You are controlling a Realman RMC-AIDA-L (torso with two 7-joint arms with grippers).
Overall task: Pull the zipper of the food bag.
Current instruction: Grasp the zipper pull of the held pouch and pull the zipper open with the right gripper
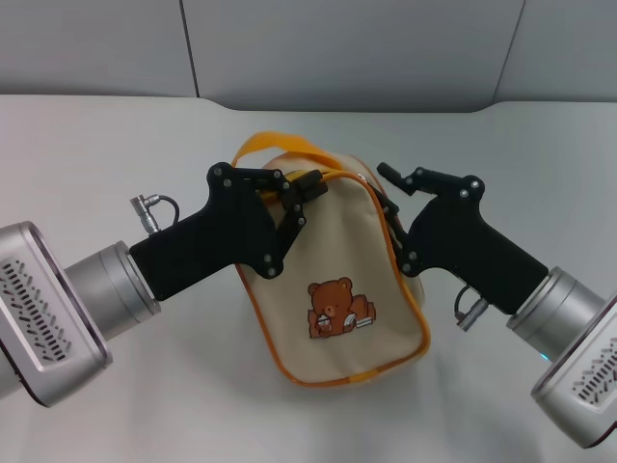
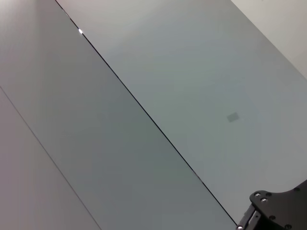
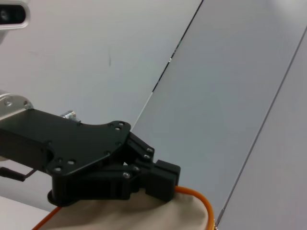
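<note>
From the head view I have the food bag [image 1: 333, 289] held up above the white table [image 1: 96, 145], bear patch [image 1: 337, 309] up, between both arms. My left gripper [image 1: 297, 198] sits at the bag's top rim with its fingers pinched together on the zipper [image 1: 318, 177], by my reading on the pull tab, though the tab itself is hidden. My right gripper [image 1: 390, 227] presses against the bag's right edge; it is partly open. To pull well, I would hold the bag steady with the right and draw the left along the rim line, not upward. There is open tabletop all around. The left wrist view shows only wall panels and a corner of the gripper. The right wrist view shows the left gripper [image 3: 160, 179] clamped at the orange rim.
</note>
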